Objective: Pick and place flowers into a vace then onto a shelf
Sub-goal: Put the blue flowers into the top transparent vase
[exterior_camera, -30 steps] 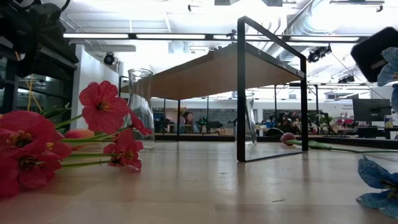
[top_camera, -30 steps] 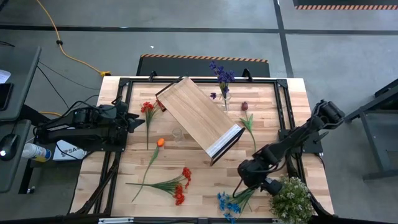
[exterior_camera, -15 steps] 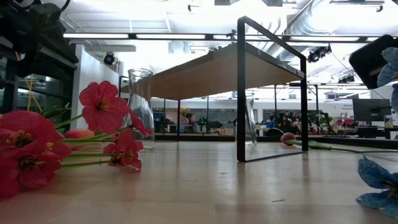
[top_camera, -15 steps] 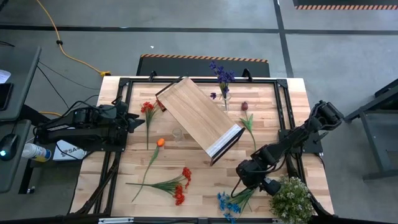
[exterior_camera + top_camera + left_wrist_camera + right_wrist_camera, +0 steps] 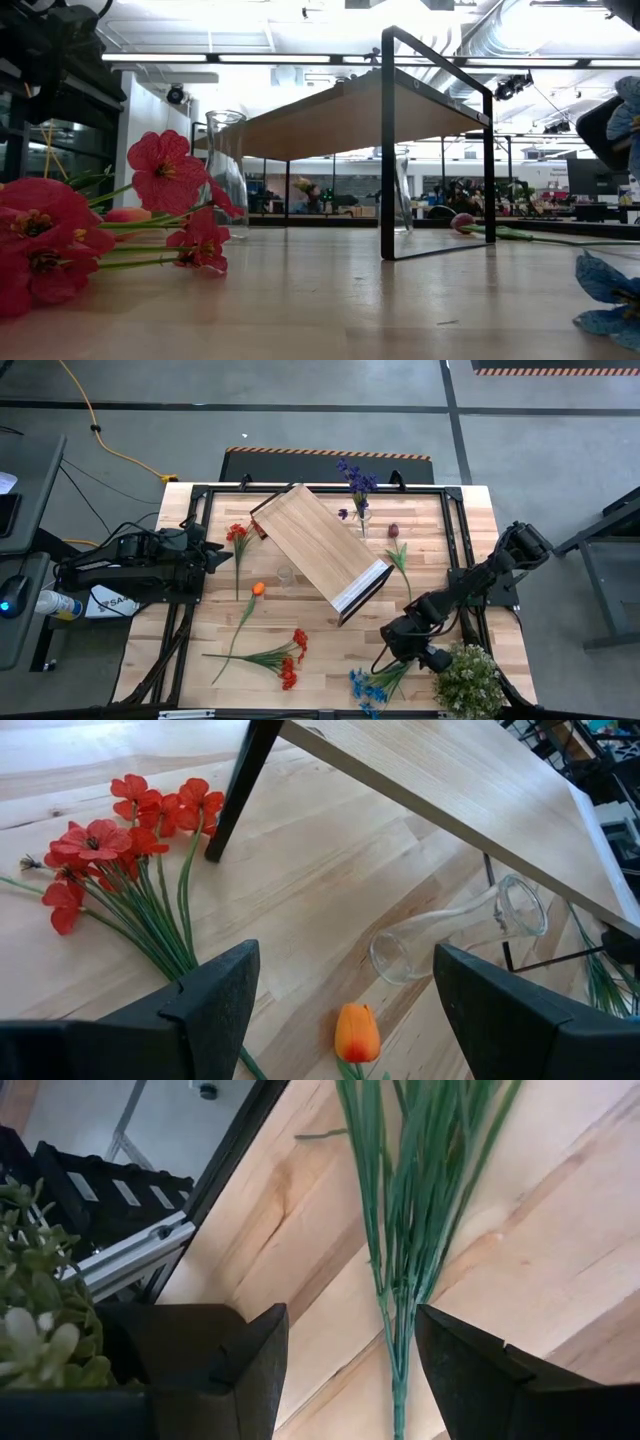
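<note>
**At the counter's near right corner: right jaws over the blue stems**

At the near right corner of the counter, my right gripper hangs with its jaws spread, one finger on either side of the green stems of the blue flowers. Nothing is pinched yet, as far as I can judge. My left gripper waits at the counter's left side, jaws also spread and empty, looking over the red flowers, an orange flower and a clear vase standing upright.

Step in hand, by my reading: grasp the blue bunch. To do it well I should lower until both fingers straddle the whole bundle where the stems run closest together, then close squarely across them so none slip out. The potted plant stands just beside my wrist, so I should lift straight and not swing toward it.

The stems are thin, bright green and fan apart away from the jaws; they look springy and light. The blue blooms lie at the counter's near edge. The shelf stands mid-counter, set at an angle, nothing on its board.
</note>
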{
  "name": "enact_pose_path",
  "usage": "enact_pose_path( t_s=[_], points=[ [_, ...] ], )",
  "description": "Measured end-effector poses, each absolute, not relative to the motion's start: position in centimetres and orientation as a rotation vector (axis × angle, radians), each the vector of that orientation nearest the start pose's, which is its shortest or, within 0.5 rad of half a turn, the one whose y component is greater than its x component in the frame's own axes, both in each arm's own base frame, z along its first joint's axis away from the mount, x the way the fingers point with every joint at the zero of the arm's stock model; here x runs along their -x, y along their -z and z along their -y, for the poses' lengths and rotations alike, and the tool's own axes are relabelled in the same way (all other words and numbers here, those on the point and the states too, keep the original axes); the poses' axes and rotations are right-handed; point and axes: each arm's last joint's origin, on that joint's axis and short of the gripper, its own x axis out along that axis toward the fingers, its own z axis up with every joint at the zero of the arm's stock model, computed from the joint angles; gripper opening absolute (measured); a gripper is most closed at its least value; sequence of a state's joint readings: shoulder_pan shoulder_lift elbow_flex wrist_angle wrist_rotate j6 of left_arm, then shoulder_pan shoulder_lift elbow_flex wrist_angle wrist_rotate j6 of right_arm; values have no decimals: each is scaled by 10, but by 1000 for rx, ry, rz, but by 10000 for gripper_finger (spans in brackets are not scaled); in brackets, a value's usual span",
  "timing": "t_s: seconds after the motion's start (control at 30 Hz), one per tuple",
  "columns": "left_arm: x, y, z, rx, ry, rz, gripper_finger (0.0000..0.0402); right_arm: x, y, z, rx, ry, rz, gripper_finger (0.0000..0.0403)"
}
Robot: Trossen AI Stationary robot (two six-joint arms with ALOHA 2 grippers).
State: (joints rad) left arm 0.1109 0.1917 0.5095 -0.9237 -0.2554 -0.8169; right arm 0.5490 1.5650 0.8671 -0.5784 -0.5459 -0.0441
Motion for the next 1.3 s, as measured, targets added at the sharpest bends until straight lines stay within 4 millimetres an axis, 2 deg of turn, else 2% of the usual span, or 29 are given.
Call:
enact_pose_path(
  t_s=[0.57, 0.97, 1.3],
  points=[
    [-52, -233, -13, 737, -584, -426, 333, -233, -156, -159, 8, -1004, -1286, 208],
    [-52, -233, -13, 738, -583, -427, 333, -236, -147, -158, 23, -890, -1337, 208],
    [-52, -233, -13, 739, -579, -429, 333, -235, -133, -157, 22, -871, -1424, 162]
  ],
)
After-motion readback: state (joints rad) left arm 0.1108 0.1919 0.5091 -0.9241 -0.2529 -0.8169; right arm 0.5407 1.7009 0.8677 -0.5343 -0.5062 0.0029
